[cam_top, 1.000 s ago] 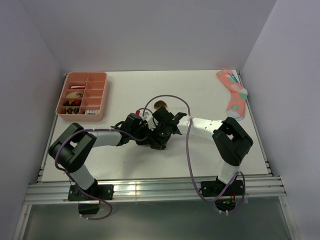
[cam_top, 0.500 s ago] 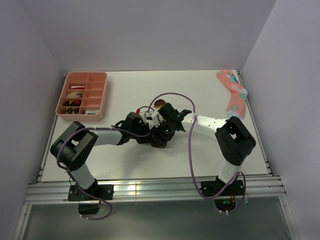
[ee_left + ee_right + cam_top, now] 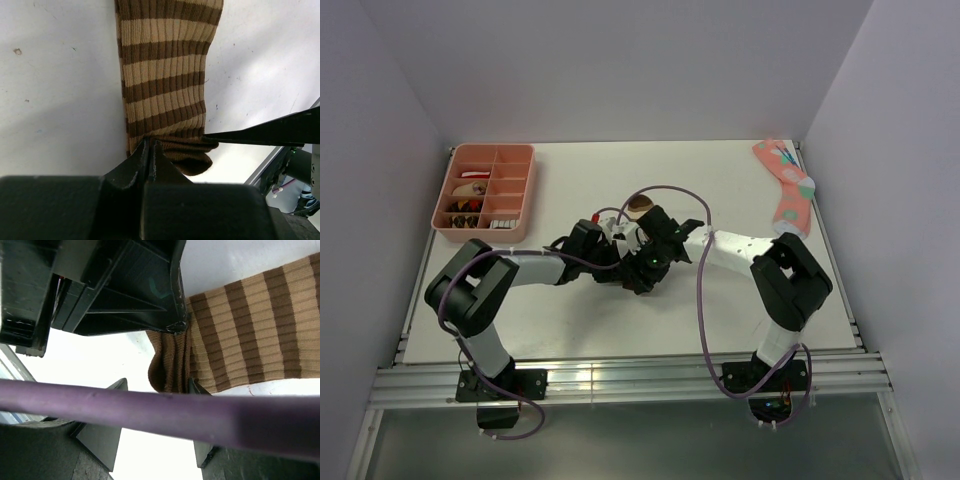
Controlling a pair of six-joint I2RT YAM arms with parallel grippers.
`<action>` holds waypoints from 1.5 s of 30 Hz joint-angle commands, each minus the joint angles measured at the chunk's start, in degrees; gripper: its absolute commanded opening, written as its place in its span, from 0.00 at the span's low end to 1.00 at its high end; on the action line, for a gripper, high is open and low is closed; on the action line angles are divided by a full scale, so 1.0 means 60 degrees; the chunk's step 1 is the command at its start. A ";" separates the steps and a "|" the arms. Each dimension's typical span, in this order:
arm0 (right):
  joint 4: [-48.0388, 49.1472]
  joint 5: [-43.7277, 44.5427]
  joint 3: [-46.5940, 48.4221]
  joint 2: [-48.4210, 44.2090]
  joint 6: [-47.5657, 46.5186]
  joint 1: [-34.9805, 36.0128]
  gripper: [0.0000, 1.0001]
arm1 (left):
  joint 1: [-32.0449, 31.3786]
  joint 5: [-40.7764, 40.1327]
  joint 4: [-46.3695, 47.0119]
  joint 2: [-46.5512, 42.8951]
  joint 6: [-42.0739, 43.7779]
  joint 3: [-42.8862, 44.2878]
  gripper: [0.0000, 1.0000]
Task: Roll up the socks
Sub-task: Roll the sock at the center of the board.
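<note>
The long brown-and-tan striped ribbed fabric sock (image 3: 165,75) is lying flat at the middle of the white table (image 3: 55,100), and the left gripper (image 3: 150,149) is pinching its bunched near end with fingers closed tight on the fold. The right gripper (image 3: 157,390) is straddling that same fold, fingers spread and holding nothing. For a good roll, it should probably be closing beside the left pinch, both then turning together and keeping the fold tight and square to the stripes.

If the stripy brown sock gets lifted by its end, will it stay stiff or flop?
Probably floppy: the brown sock is soft ribbed knit and bunches where the left gripper pinches it. It looks thin and light, so a push would likely drag or crumple it rather than roll it. The ribs should help keep it from slipping.
</note>
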 commanded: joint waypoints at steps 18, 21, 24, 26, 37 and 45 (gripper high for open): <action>-0.0424 0.0483 0.0503 0.0847 0.0581 -0.0328 0.34 | 0.0223 -0.0477 -0.0587 0.0269 0.0457 0.0022 0.00; -0.0599 0.0206 0.0635 0.0993 0.0640 -0.0619 0.21 | 0.0209 -0.0551 -0.0543 0.0211 0.0398 -0.0022 0.00; -0.0848 -0.0263 0.0738 0.1241 0.0684 -0.0927 0.11 | 0.0209 -0.0667 -0.0426 -0.0008 0.0325 -0.0139 0.00; -0.1270 -0.0759 0.0942 0.1606 0.0669 -0.1118 0.07 | 0.0179 -0.0770 -0.0206 -0.0213 0.0223 -0.0343 0.00; -0.2796 -0.1363 0.1543 0.2473 0.0421 -0.2012 0.00 | -0.0304 -0.2350 0.1082 -0.1678 -0.0056 -0.1061 0.13; -0.3515 -0.1041 0.1529 0.2868 0.0200 -0.2291 0.00 | -0.0421 -0.3451 0.2898 -0.3085 -0.0115 -0.2319 0.23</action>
